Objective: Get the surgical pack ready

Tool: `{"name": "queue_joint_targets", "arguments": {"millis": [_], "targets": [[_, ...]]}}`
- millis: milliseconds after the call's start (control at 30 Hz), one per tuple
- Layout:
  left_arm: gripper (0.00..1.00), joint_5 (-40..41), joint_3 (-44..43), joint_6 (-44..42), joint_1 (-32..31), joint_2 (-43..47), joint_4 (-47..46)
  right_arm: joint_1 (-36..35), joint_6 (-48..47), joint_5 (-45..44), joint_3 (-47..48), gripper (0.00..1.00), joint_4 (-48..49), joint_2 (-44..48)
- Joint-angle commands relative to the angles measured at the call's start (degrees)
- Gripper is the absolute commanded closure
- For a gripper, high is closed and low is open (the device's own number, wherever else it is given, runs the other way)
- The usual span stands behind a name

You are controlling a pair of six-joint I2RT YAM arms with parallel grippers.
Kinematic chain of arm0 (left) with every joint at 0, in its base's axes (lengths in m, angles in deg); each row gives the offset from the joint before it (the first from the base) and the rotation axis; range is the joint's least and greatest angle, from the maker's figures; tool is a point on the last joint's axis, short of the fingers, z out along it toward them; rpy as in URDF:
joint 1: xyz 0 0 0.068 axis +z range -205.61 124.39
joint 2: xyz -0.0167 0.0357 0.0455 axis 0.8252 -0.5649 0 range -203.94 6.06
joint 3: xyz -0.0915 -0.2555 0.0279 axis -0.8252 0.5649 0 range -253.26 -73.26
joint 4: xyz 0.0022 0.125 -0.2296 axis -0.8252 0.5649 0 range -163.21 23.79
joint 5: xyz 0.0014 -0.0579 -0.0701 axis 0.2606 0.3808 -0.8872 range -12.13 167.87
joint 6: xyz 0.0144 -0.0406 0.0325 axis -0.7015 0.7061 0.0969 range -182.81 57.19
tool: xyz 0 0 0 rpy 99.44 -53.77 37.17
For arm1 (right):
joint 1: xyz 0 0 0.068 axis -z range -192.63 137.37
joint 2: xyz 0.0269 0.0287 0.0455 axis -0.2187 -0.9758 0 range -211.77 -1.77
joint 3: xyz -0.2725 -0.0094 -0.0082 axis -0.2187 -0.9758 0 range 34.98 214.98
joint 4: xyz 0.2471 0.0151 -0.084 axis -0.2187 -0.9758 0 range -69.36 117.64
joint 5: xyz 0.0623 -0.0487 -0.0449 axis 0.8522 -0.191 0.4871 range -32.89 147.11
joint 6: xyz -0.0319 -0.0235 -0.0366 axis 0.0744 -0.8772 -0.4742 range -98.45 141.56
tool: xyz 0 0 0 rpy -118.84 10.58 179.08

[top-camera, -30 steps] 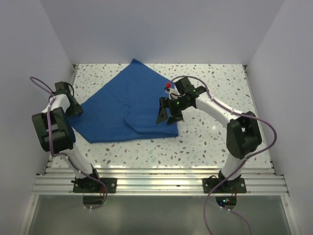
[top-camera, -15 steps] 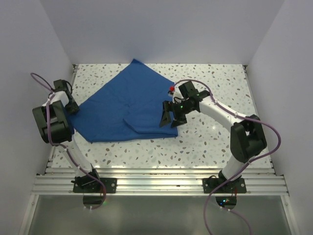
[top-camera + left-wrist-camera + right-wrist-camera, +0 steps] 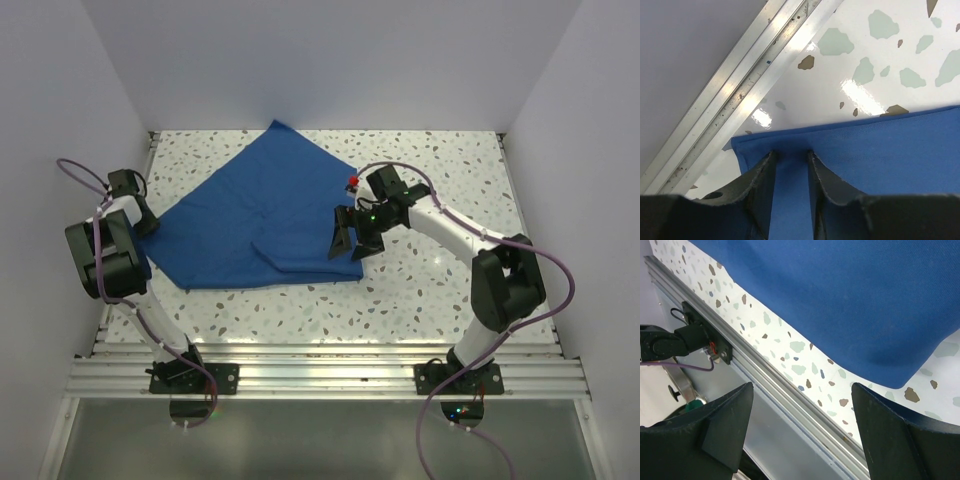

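The royal-blue drape (image 3: 255,215) lies spread on the speckled table, with a folded flap near its front edge. My left gripper (image 3: 148,224) sits at the drape's left corner. In the left wrist view its fingers (image 3: 762,175) stand close together on the drape (image 3: 890,160) with a strip of cloth between them, just inside the hem. My right gripper (image 3: 348,238) is open and empty, hovering over the drape's front right corner (image 3: 890,375). The tray, instruments, gauze and packet are out of view.
An aluminium rail (image 3: 740,85) runs along the table's left edge, close to the left gripper. The front rails (image 3: 330,360) carry both arm bases. White walls enclose the left, back and right sides.
My right gripper has shifted a little to the right and toward the front over the drape's corner. My left arm's elbow has swung back and left; its gripper stays at the drape's corner.
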Motion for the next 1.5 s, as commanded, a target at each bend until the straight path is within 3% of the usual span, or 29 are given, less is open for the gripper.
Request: {"name": "queue_joint_targets", "arguments": {"millis": [0, 167, 300, 433, 633, 800, 833, 933, 1167, 1467], "targets": [[0.65, -3.3, 1.8, 1.6, 0.0, -0.5, 1.8, 0.2, -0.6, -0.5, 3.1, 0.17, -2.0, 1.5], [0.36, 5.5, 1.5, 0.3, 0.0, 1.6, 4.1, 0.2, -0.8, -1.8, 4.4, 0.17, -2.9, 1.6], [0.32, 6.0, 1.6, -2.0, 0.0, 0.4, 4.6, 0.1, -0.3, -0.4, 3.7, 0.17, -2.5, 1.3], [0.27, 4.5, 4.2, 1.9, 0.0, 1.8, 5.9, 0.1, -1.3, -1.5, 4.4, 0.17, -3.4, 1.2], [0.25, 2.4, 6.2, 7.3, 0.0, 1.0, 7.0, 0.1, -0.7, -0.7, 2.3, 0.17, -1.3, 1.4], [0.25, -0.4, 8.7, 6.6, 0.0, -3.1, 5.0, 0.3, -1.0, -0.6, 1.6, 0.17, -0.9, 1.7], [0.33, -0.1, 9.1, 6.2, 0.0, -3.1, 3.8, 0.3, -1.0, -0.5, 1.6, 0.17, -0.9, 1.8], [0.30, -0.6, 9.8, 5.7, 0.0, -1.9, 2.9, 0.3, -0.9, -0.5, 1.3, 0.17, -0.5, 2.3], [0.30, -2.2, 7.6, 3.2, 0.0, -3.8, 2.5, 0.6, -0.9, 0.1, -0.4, 0.17, 0.9, 1.9], [0.32, -10.0, 2.2, -1.9, 0.5, -7.7, 2.9, 2.5, -1.3, 0.4, -1.6, 0.17, 1.6, 2.5]]}}
